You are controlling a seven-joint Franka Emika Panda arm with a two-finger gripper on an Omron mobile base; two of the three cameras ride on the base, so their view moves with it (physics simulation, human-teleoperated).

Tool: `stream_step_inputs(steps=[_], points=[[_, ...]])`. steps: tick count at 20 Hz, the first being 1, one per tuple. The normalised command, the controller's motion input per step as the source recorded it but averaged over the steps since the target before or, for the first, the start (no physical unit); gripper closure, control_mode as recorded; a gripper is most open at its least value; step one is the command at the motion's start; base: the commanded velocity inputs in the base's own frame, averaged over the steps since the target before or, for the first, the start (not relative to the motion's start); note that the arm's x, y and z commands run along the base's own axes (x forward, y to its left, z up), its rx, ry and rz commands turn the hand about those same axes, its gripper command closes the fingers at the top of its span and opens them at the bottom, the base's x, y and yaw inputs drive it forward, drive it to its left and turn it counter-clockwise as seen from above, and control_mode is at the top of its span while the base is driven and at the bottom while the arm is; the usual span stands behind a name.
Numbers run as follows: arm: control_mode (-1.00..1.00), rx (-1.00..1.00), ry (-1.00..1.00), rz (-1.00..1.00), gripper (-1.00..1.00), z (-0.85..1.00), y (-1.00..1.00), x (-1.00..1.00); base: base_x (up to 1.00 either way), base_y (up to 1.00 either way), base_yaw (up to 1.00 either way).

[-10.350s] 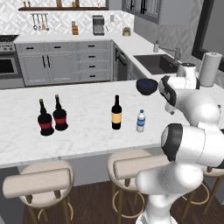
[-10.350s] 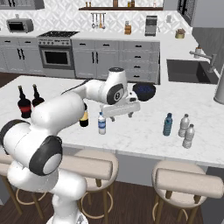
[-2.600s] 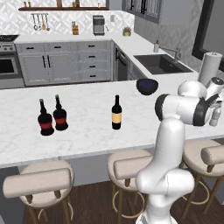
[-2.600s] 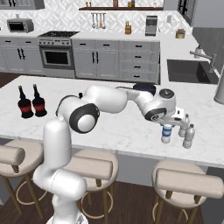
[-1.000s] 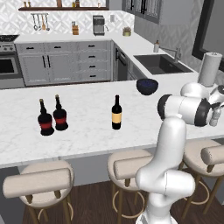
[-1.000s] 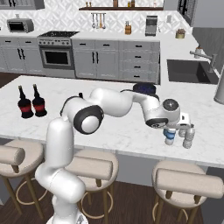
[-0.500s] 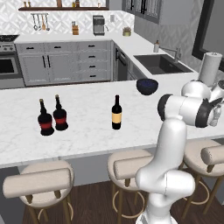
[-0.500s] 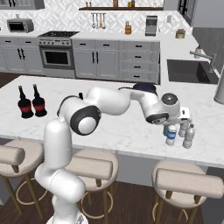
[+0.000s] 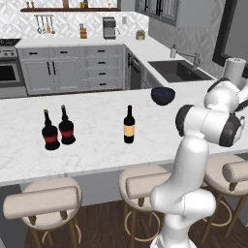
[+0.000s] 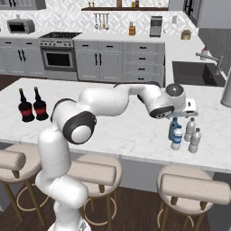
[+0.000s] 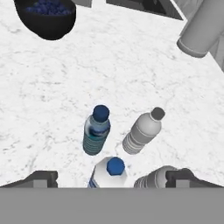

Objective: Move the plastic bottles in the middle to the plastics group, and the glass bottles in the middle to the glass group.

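Two small water bottles stand on the white counter beside the plastics group: a blue-tinted one (image 11: 97, 130) (image 10: 173, 127) and a clear one with a blue label (image 11: 109, 172) (image 10: 177, 139). Two greyish label-less bottles (image 11: 142, 131) (image 10: 196, 140) stand right next to them. My gripper (image 11: 112, 178) (image 10: 186, 113) hovers just above, open, its fingertips (image 11: 41, 178) spread wide on either side of the labelled bottle without touching it. The slim dark wine bottle (image 9: 128, 125) with a yellow label stands mid-counter. Two round red-labelled bottles (image 9: 50, 131) (image 10: 26, 106) stand at the left.
A dark bowl (image 9: 162, 95) (image 11: 46, 17) sits behind the middle of the counter. A white paper-towel roll (image 9: 235, 70) (image 11: 201, 28) stands at the far right, near the sink (image 10: 194, 72). Stools (image 9: 46, 203) line the counter's front edge.
The jaws have opened and let go of the labelled water bottle, which now stands by the grey bottles. The hand has risen a little above them.
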Motion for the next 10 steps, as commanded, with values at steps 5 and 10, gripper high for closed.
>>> stream_step_inputs(steps=[5, 10], points=[[-1.0, 0.0, -0.08, 0.08, -1.0, 0.05, 0.75, -0.2, 0.0, 0.0, 0.0], [-1.0, 0.0, 0.07, 0.15, -1.0, 0.2, 1.0, -0.09, 0.0, 0.0, 0.0]])
